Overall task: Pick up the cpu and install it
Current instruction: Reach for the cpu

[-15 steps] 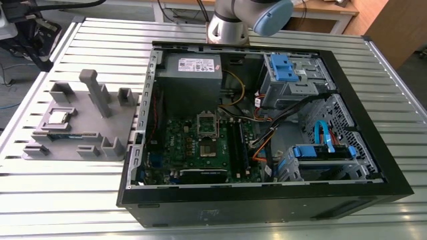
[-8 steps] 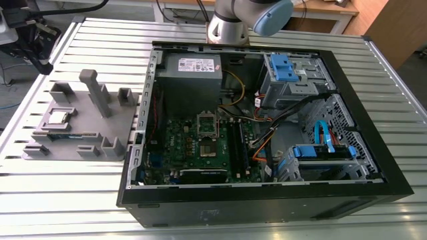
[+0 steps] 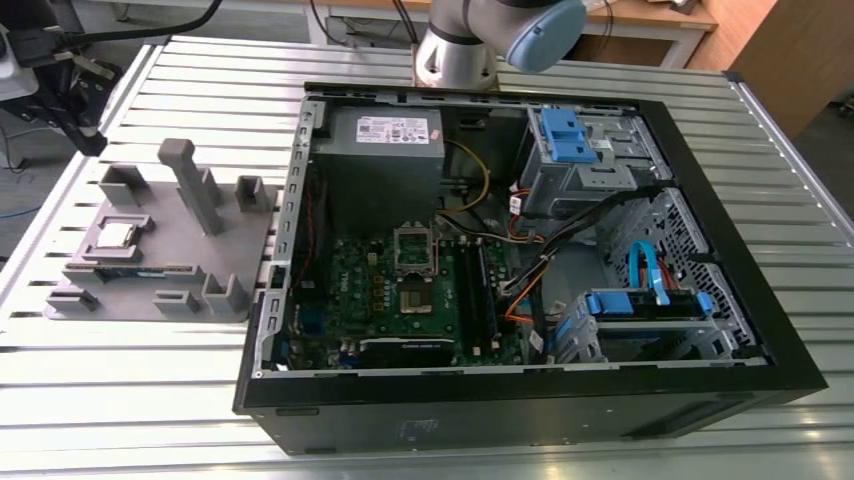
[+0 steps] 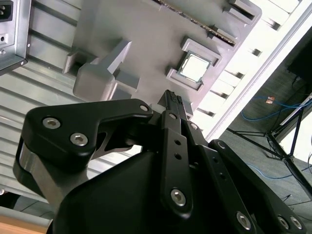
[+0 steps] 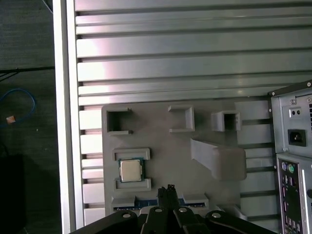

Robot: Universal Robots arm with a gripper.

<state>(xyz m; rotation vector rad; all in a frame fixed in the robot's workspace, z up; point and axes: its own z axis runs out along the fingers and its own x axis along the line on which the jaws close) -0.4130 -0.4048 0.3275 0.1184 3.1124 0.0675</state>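
Observation:
The cpu (image 3: pixel 118 234) is a small silver square lying flat in a recess of the grey tray (image 3: pixel 167 255), on the exterior view's left beside the open computer case. Both wrist views show the cpu (image 4: pixel 196 68) (image 5: pixel 130 170) from above. My gripper (image 5: pixel 169 189) (image 4: pixel 173 101) hangs above the tray, a little to one side of the chip and well clear of it. Its black fingers are shut together with nothing between them. The motherboard socket (image 3: pixel 412 292) lies bare inside the case with its silver frame (image 3: pixel 414 246) flipped up.
A green memory stick (image 3: pixel 134 270) (image 5: pixel 146 201) lies in a slot of the tray near the cpu. A tall grey post rises from the tray. The black case walls (image 3: pixel 534 395), cables and blue drive cages (image 3: pixel 574 140) surround the motherboard. The slatted metal table (image 3: pixel 134 380) ends near the tray.

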